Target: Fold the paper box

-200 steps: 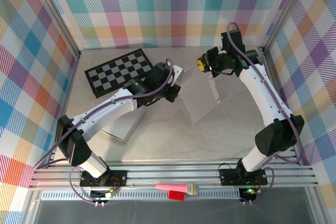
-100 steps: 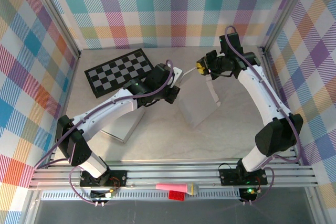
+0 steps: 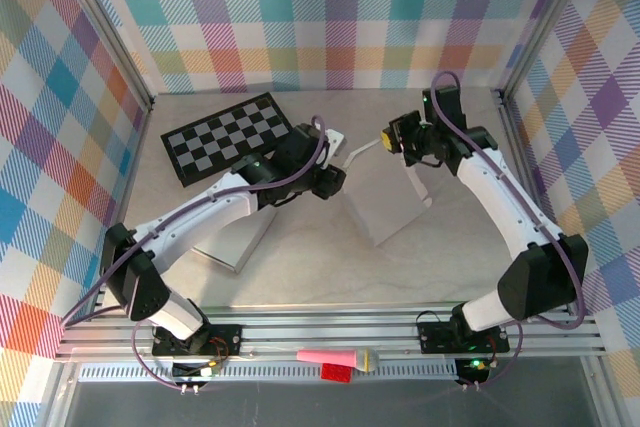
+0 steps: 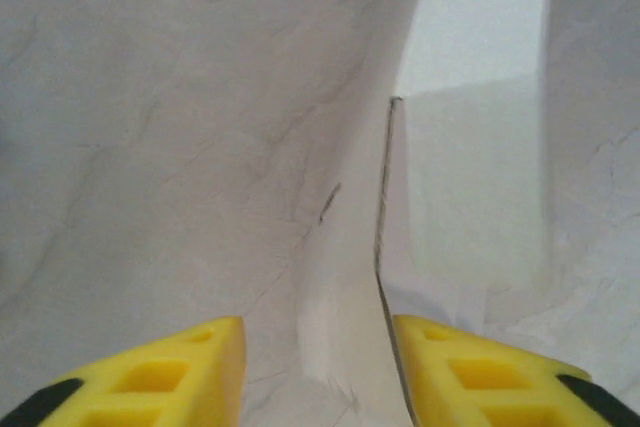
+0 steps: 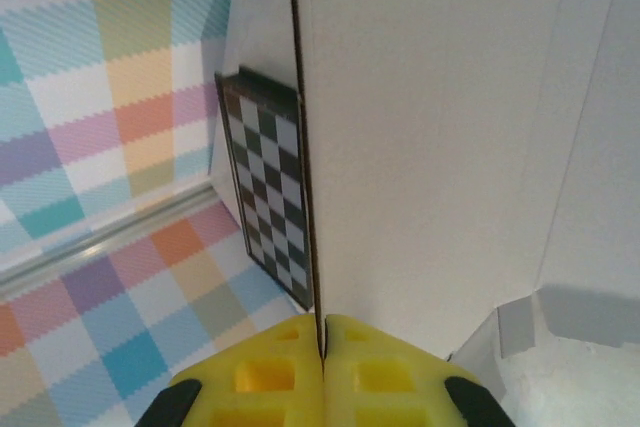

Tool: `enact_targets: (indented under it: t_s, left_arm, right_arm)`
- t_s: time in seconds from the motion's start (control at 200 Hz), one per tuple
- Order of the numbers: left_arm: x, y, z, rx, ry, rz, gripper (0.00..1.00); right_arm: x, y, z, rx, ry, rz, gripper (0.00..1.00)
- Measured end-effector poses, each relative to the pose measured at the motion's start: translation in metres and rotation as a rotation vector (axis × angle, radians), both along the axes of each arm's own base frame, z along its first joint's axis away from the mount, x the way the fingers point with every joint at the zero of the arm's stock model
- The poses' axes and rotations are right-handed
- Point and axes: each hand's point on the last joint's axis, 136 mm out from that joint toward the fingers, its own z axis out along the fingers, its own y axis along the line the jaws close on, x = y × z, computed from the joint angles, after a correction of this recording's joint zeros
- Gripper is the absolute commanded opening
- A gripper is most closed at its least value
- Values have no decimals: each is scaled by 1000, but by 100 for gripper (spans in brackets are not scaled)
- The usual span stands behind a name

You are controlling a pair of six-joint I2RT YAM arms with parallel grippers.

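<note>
1. From above:
   - Thin white paper box [image 3: 385, 202], a creased sheet of card, resting on the pale marbled table [image 3: 300, 282] right of centre, with one flap lifted towards the back.
   - Probably very light. Stiff across each panel, weak along the scored creases, and likely to skate on so smooth a top.
   - Right gripper [image 3: 387, 138] at the raised flap's top edge. Left gripper [image 3: 336, 181] just beside the sheet's left side.
   - Back left, a flat black-and-grey checkered board [image 3: 225, 135], rigid by the look of it.
   - Under the left arm, a flat white slab [image 3: 238, 239].

2. From the left wrist:
   - Blocky yellow fingertips [image 4: 160, 377] standing moderately apart, clamping nothing.
   - The box's thin cut edge rising inside the gap, close to the right-hand pad. Touching or not, impossible to tell.
   - Matte, smooth white panels on both sides, meeting at a fold.
   - Best hold, at a guess: a flap edge close to its crease, pinched gently. Easily dented or torn by a hard squeeze.

3. From the right wrist:
   - Yellow pads [image 5: 262, 379] pressed together on the bare edge of an upright white panel, so firmly pinching the box.
   - A dark hairline along that edge and faint parallel score lines across the face.
   - Beyond, the checkered board lying flat, with a pastel plaid wall [image 5: 120, 97] behind.
   - A good anchor here for bending the neighbouring panel — provided the other side gets braced against sliding.
</note>
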Motion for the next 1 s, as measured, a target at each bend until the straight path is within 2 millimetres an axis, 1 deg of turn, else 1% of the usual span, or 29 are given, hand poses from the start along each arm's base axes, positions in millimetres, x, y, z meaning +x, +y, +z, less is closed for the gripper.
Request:
enact_targets:
  t_s: [0.05,0.145,0.265,0.365,0.485,0.56,0.655,0.715,0.845,1.0]
  left_arm:
    - [-4,3,1,-16,7,8,53]
    - [-14,10,4,-65,29,31,53]
    - [-18,22,7,-137,78,91,52]
    - [-8,45,5,-211,142,192,48]
    - [8,79,-5,-287,224,342,46]
    - [13,93,-12,-312,258,401,46]
    - [10,97,-20,-325,296,422,44]
    - [8,98,-25,-326,312,426,44]
    - [0,101,-38,-316,343,434,43]
    - [-5,105,-52,-294,367,444,43]
  right_arm:
    - [2,-4,-3,2,-13,-31,0]
    - [11,-7,-4,14,-53,-75,0]
    - [19,-9,-11,33,-84,-111,0]
    - [21,-6,-22,41,-103,-116,0]
    - [26,2,-38,57,-140,-103,0]
    - [29,6,-52,70,-158,-97,0]
    - [32,12,-73,76,-153,-90,0]
    - [34,14,-82,79,-157,-84,0]
    - [36,22,-88,113,-209,-61,0]
    - [35,26,-94,126,-240,-28,0]
